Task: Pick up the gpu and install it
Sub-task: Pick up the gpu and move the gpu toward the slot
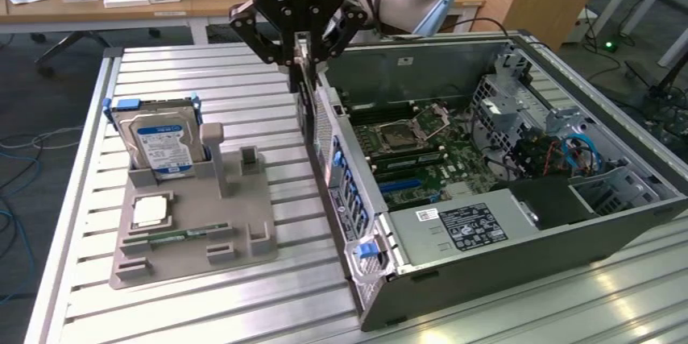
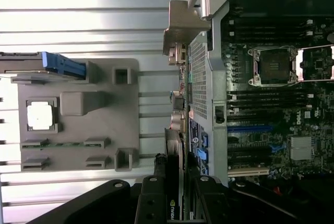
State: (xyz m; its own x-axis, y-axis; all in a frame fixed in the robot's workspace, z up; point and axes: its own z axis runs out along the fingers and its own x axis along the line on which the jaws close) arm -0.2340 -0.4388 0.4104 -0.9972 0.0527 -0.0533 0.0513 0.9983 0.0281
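My gripper (image 1: 304, 60) is shut on the gpu (image 1: 306, 78), a thin card held on edge and hanging down from the fingers. The card hangs over the rear wall of the open computer case (image 1: 484, 279), above the aluminium table. In the wrist view the gpu (image 2: 177, 151) runs edge-on out from between my gripper (image 2: 179, 195) fingers, with its silver bracket (image 2: 182, 25) at the far end. It lies along the case's rear panel, beside the motherboard (image 2: 271, 104) and its blue slot (image 2: 248, 128). The motherboard (image 1: 420, 151) lies exposed inside the case.
A grey parts holder (image 1: 193, 223) sits on the exterior view's left of the case, carrying an upright hard drive (image 1: 161, 138), a CPU (image 1: 151, 211) and a memory stick (image 1: 172, 237). Desks and cables lie beyond the slatted table (image 1: 215, 70).
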